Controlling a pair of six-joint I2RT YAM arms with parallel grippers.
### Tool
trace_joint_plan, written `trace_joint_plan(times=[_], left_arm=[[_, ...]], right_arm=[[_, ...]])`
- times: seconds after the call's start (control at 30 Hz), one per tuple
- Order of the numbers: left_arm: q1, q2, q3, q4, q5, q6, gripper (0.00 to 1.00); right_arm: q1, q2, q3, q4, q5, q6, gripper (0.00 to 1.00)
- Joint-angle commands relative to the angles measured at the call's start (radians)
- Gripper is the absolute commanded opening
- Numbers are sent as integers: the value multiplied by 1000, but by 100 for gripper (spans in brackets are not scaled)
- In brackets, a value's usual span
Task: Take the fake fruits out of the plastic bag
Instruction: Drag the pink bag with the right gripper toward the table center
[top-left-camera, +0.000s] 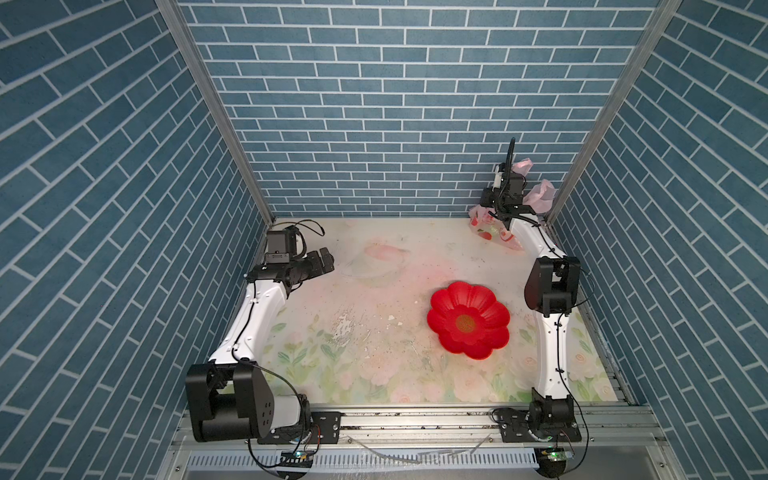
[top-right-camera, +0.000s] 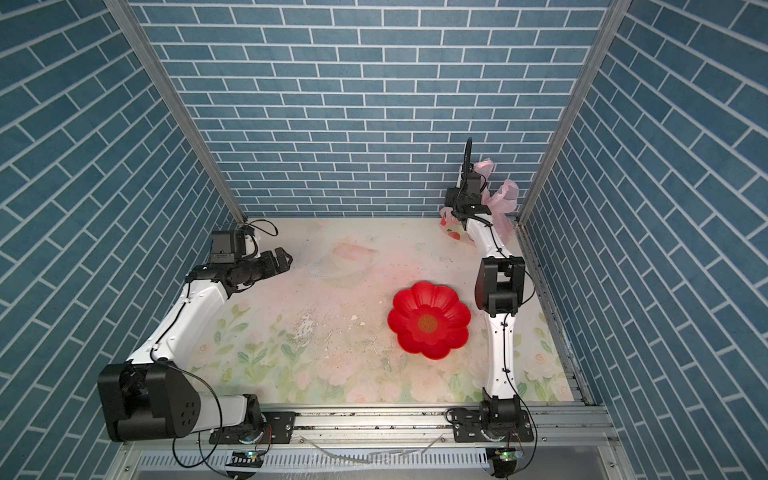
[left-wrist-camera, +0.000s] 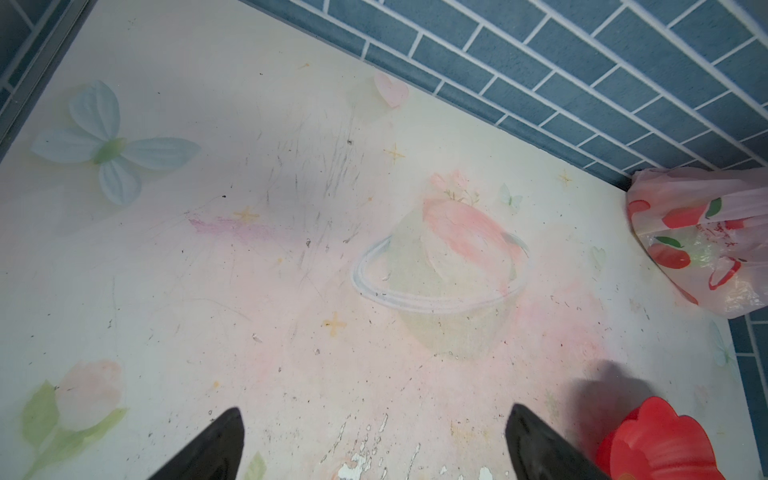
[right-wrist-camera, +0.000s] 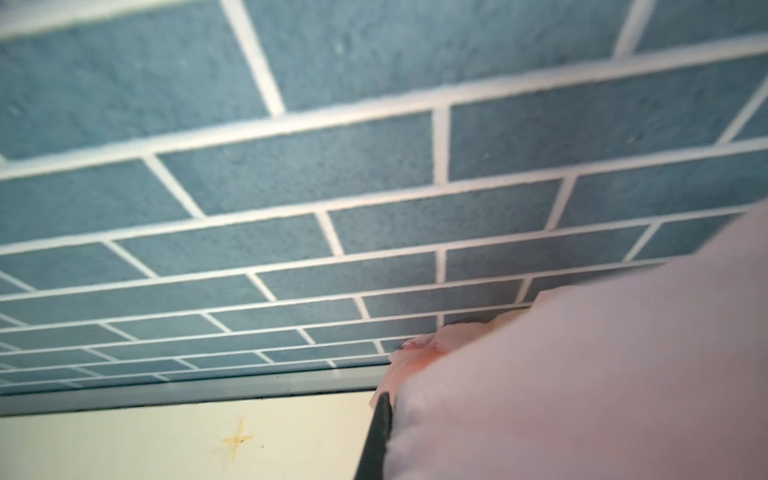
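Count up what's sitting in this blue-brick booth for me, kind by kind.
thin pink fruit-printed plastic bag: 1
red flower-shaped plastic plate: 1
black-and-white robot arms: 2
total: 4

- Red flower-shaped plate (top-left-camera: 468, 305): flat on the worktop (top-left-camera: 374, 291), right of centre in both top views; brownish disc at its centre.
- Worktop: pale floral print, scuffed and speckled; white chipped patch (top-left-camera: 343, 328) near the middle.
- Print includes a ringed planet (left-wrist-camera: 440, 270) and a pale blue butterfly (left-wrist-camera: 112, 143).
- Blue brick-pattern walls (top-left-camera: 374, 104) on three sides.
- Metal rail (top-left-camera: 415, 419) along the front edge.
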Motion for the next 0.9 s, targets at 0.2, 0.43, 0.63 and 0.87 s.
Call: trace_joint_plan(times=[0.2, 0.43, 0.63, 0.87], left_arm=[[-4, -105, 61, -69, -28, -49, 99], [-3, -164, 87, -133, -25, -104, 99], [-3, -265, 96, -216, -58, -118, 99], [14, -335, 151, -338, -143, -114, 99]], right_arm=[[199, -129, 88, -347, -184, -20, 0], [394, -183, 107, -493, -193, -25, 0], [534, -170, 174, -548, -233, -7, 0], [686, -152, 215, -553, -280, 21, 0]])
